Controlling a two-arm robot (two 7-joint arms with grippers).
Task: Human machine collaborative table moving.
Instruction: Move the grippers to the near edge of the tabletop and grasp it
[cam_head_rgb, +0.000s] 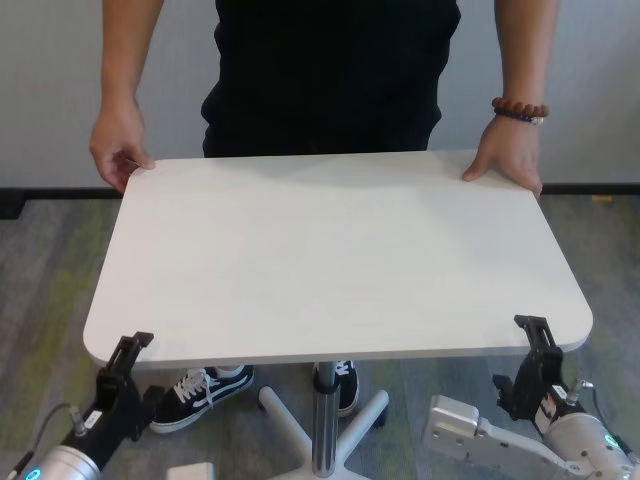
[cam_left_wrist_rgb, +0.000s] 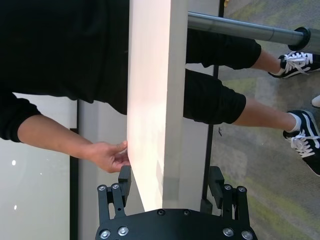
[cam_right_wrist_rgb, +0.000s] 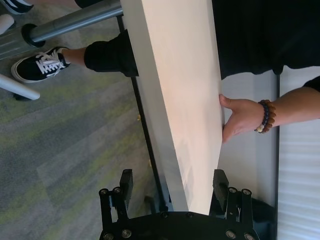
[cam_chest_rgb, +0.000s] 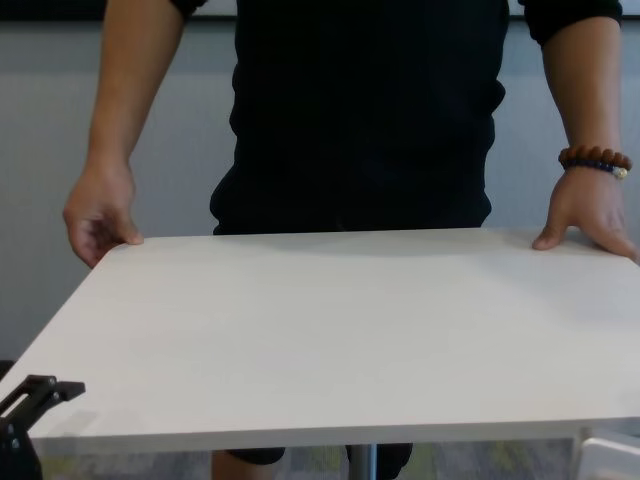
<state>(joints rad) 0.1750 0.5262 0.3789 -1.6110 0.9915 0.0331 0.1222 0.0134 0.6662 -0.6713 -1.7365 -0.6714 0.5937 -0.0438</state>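
Observation:
The white table (cam_head_rgb: 330, 255) stands between me and the human (cam_head_rgb: 330, 70), on a silver pole (cam_head_rgb: 323, 425). The human in black holds the two far corners, the left hand (cam_head_rgb: 120, 150) at one and the braceleted hand (cam_head_rgb: 510, 160) at the other. My left gripper (cam_head_rgb: 128, 360) is open around the near left edge; the left wrist view shows the tabletop (cam_left_wrist_rgb: 150, 100) between the spread fingers of this gripper (cam_left_wrist_rgb: 170, 176) with gaps on both sides. My right gripper (cam_head_rgb: 535, 345) is open astride the near right corner, as the right wrist view confirms (cam_right_wrist_rgb: 173, 179).
White star-shaped base legs (cam_head_rgb: 290, 425) spread on the grey-green carpet (cam_head_rgb: 50, 290) under the table. The human's dark sneakers (cam_head_rgb: 200, 388) stand close to the base. A light wall with a dark skirting (cam_head_rgb: 60, 190) runs behind the human.

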